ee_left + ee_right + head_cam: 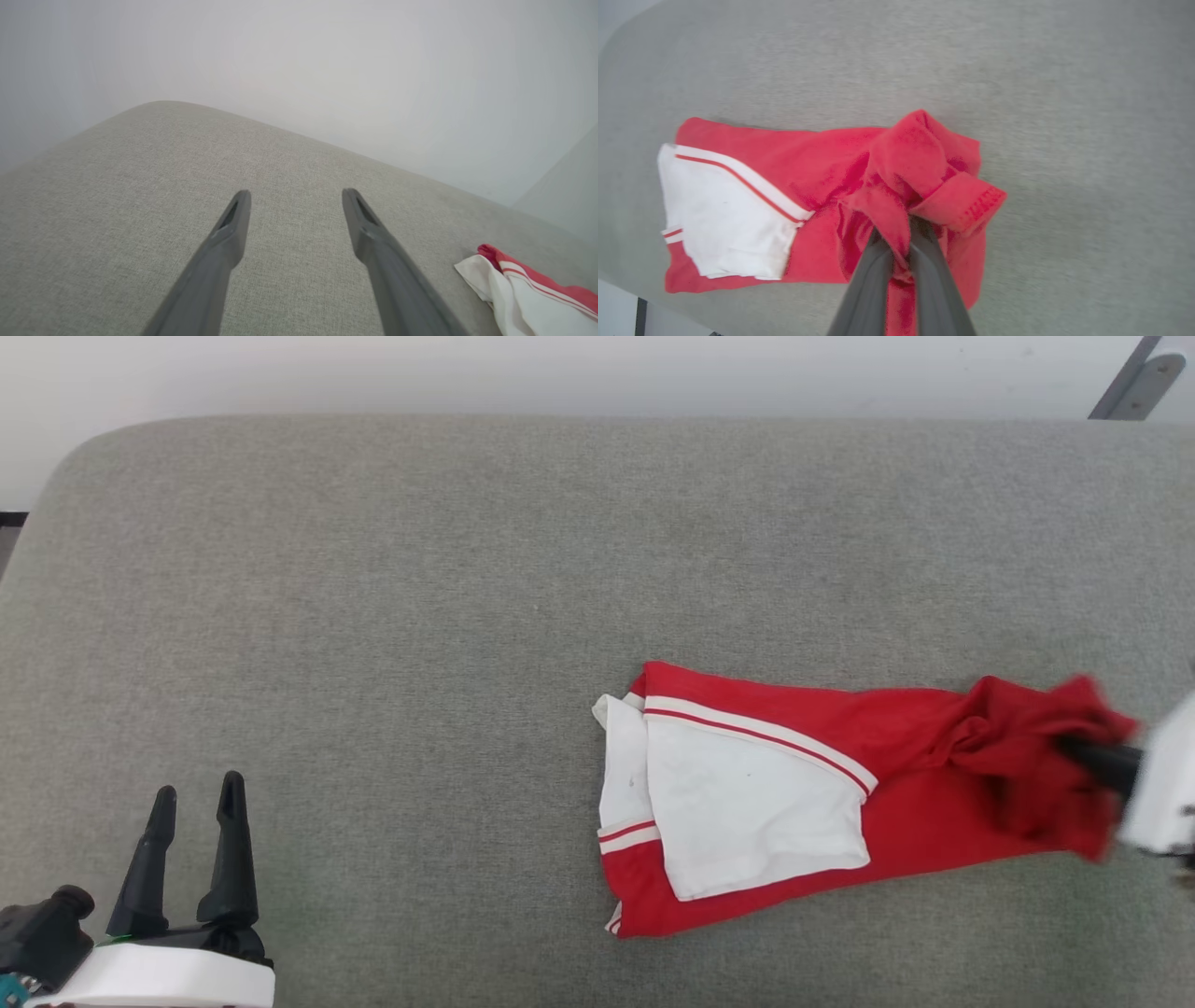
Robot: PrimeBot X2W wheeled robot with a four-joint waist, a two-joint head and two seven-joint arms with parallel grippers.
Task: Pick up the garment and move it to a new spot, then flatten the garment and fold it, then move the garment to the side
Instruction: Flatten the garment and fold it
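The red garment [896, 803] lies crumpled on the grey cushion at the right, a white inside panel with striped trim turned up over its left half. Its lettering is hidden. My right gripper [1074, 747] reaches in from the right edge, shut on a bunched red fold at the garment's right end. In the right wrist view the right gripper [901, 228] has cloth pinched between its two fingers, the garment [784, 186] stretching away to the left. My left gripper [196, 793] rests open at the lower left, far from the cloth. The left wrist view has the left gripper [294, 196] empty, with a corner of the garment [523, 294] at lower right.
The grey upholstered cushion [392, 616] spans the whole work area, its rounded far edge meeting a pale wall [560, 373]. A grey metal bracket [1134, 378] shows at the top right. The cushion's near edge and floor appear in the right wrist view's lower left [626, 312].
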